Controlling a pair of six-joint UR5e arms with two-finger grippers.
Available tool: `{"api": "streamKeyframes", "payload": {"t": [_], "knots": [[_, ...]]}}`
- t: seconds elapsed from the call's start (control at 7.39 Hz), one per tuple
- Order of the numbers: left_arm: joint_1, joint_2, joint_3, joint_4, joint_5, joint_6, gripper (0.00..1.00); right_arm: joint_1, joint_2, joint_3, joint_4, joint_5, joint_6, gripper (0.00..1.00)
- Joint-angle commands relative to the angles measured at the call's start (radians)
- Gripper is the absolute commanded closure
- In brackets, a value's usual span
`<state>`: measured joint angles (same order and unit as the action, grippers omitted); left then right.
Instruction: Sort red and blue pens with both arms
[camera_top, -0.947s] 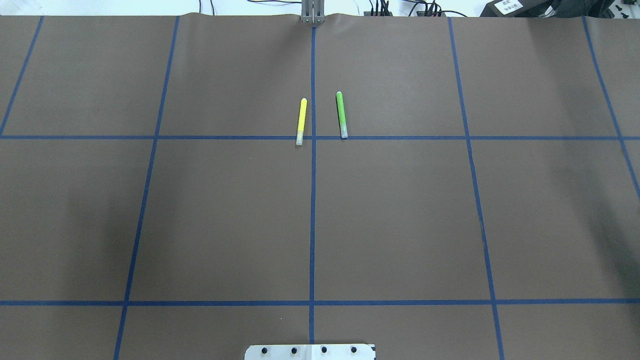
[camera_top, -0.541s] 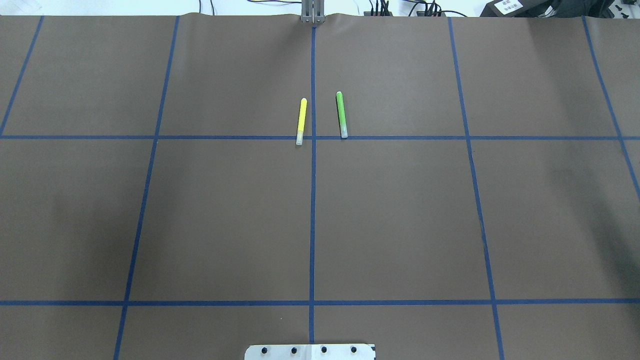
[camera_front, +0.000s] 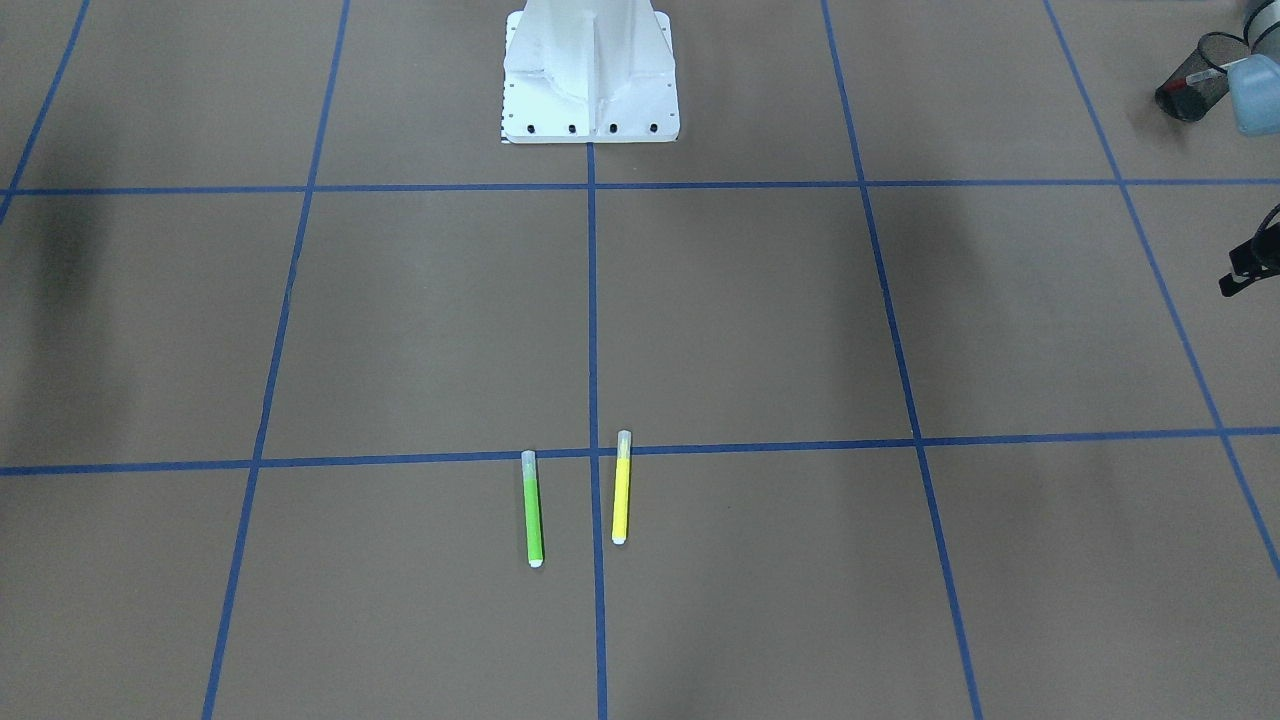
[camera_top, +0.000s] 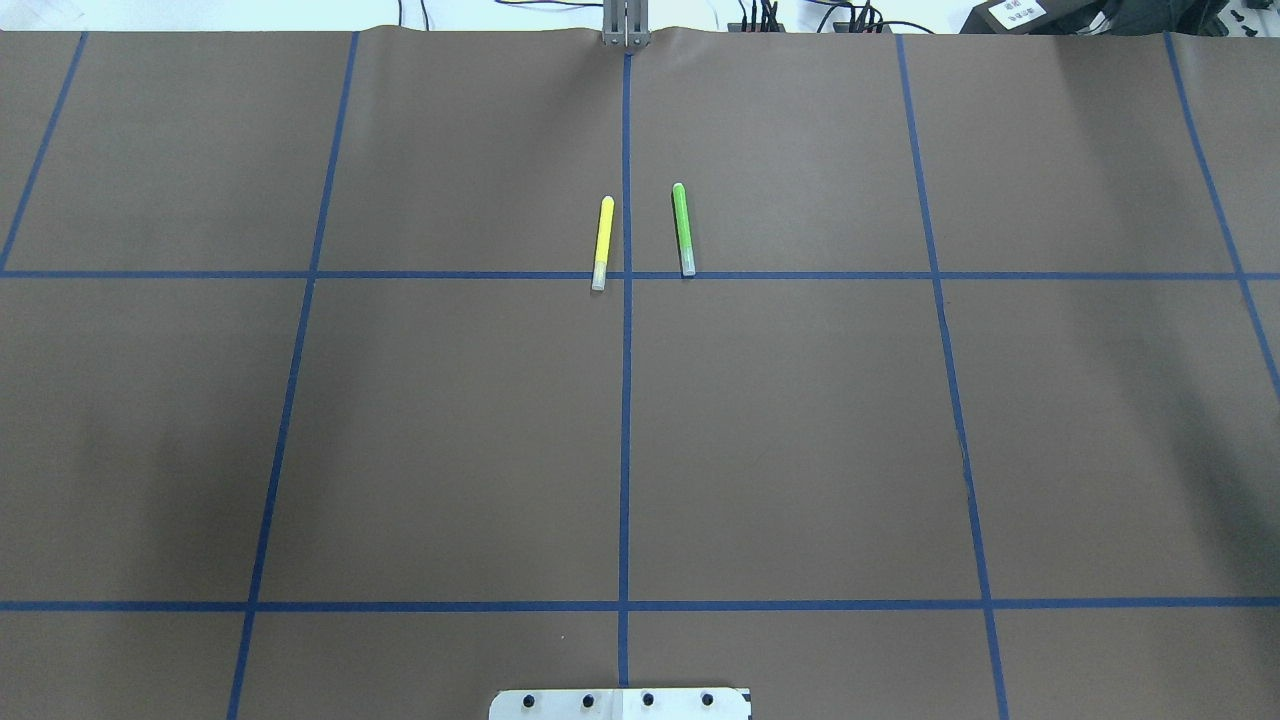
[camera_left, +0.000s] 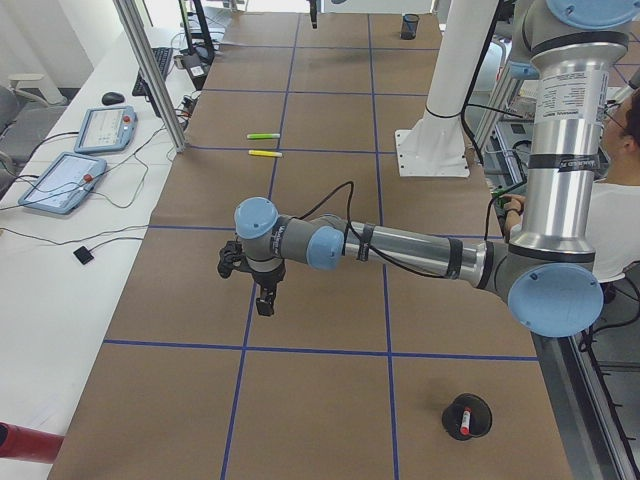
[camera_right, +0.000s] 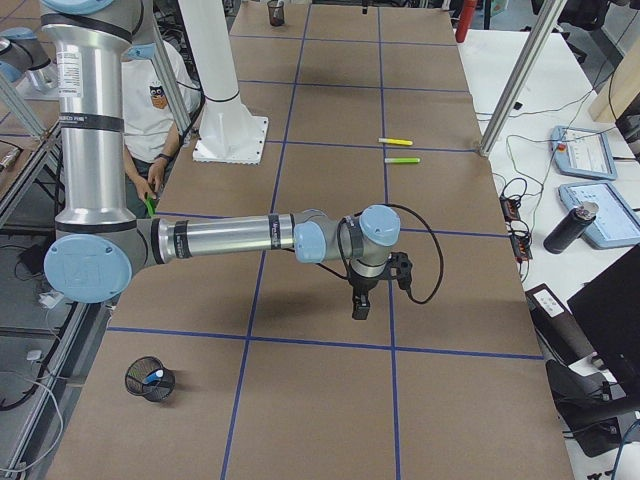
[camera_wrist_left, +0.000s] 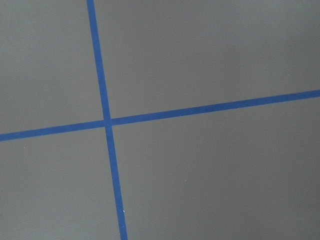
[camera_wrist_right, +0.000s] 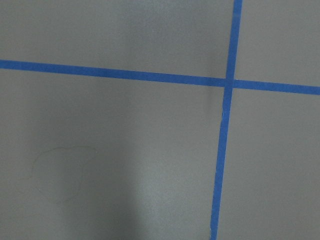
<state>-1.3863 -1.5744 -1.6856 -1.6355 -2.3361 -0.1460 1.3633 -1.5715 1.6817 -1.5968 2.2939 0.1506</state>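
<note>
Hands toward opposite ends of the worktop (camera_top: 800, 450)
I saw left hand (camera_left: 264, 306) and right hand (camera_right: 358, 311) well apart from yellow marker (camera_top: 603, 243) and green marker (camera_top: 683, 230); both were empty; couldn't tell whether either was open

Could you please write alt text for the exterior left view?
The robot's left arm reaches across a brown gridded table, fingers hanging above it. Beyond lie a yellow marker and a green marker; a black cup holds a red pen.
</note>
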Motion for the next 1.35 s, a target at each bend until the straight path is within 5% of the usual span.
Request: {"api": "streamKeyframes", "payload": {"t": [0.0, 1.22], "knots": [[-0.002, 0.04, 0.012, 0.005, -0.002, -0.003, 0.01, 0.005, 0.007, 0.001, -0.009, -0.001, 0.0, 0.0], [-0.011, 0.028, 0.0, -0.01, -0.026, -0.04, 0.01, 0.013, 0.005, 0.001, -0.003, -0.004, 0.0, 0.0]]}}
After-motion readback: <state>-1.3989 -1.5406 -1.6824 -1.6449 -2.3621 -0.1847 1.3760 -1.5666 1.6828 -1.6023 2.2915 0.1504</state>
